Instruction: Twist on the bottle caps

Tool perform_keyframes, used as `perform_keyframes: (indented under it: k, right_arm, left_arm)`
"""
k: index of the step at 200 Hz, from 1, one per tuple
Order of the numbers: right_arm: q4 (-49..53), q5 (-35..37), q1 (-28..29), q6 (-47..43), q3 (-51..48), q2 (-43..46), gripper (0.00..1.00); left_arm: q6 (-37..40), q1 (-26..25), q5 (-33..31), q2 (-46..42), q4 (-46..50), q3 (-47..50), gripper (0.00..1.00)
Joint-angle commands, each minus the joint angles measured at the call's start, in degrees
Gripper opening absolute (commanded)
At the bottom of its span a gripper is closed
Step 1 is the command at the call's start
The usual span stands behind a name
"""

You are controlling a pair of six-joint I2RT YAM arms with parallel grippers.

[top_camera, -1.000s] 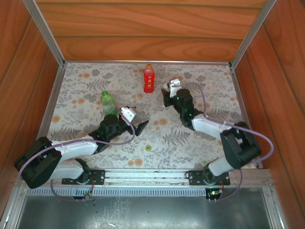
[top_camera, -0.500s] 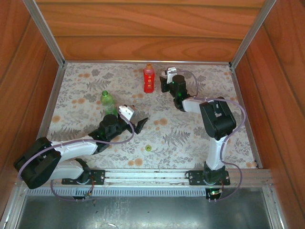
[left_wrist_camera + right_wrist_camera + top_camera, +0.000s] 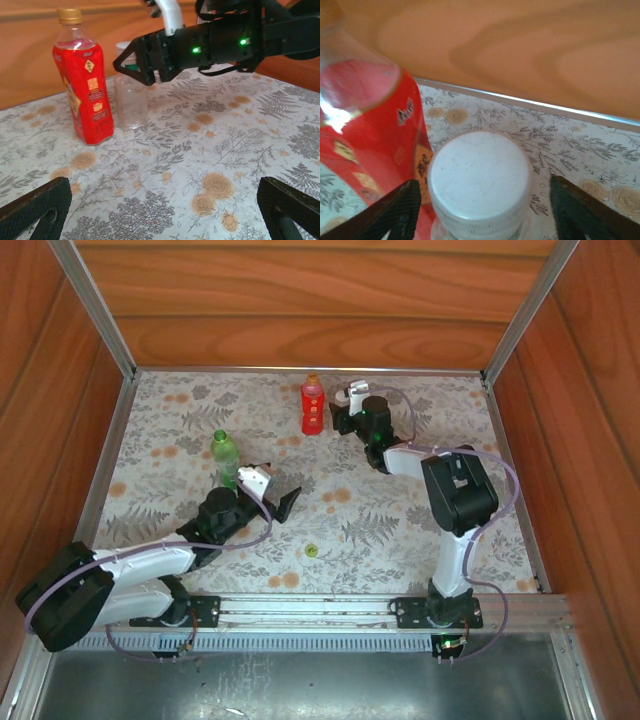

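The red labelled bottle stands at the back with the orange cap on its neck. Just right of it is the short clear bottle, the white cap sitting on its top. My right gripper is open, one finger on each side of the white cap with gaps between; from above, this right gripper covers the clear bottle. The green bottle stands at the left. The yellow-green cap lies loose on the cloth near the front. My left gripper is open and holds nothing.
Wooden walls enclose the flower-print tablecloth on three sides, with a metal rail along the back edge. The red bottle stands right beside the right gripper's left finger.
My right arm has stretched toward the back and brought its gripper over the clear bottle beside the red one. My left arm has drawn back a little to the left.
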State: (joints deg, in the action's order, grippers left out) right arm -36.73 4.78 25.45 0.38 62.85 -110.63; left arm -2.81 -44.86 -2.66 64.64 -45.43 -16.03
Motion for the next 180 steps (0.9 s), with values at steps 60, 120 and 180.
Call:
perform_keyframes:
  k: [60,120,180]
  right_arm:
    - [3.64,-6.97,0.6,-2.74,-12.5,19.22,0.85]
    - [17.21,-12.28,8.07,-1.93,-14.29,29.71,0.89]
    - [15.83,-14.22,19.7,-3.05,-6.3,22.68,0.9]
  left_arm:
    - [2.76,3.95,-4.02,-14.19,11.71,1.81,1.0]
    - [3.2,8.08,-9.81,-22.56,20.55,3.18,1.0]
    - [-2.78,12.11,-21.21,-28.38,27.4,5.21,1.0]
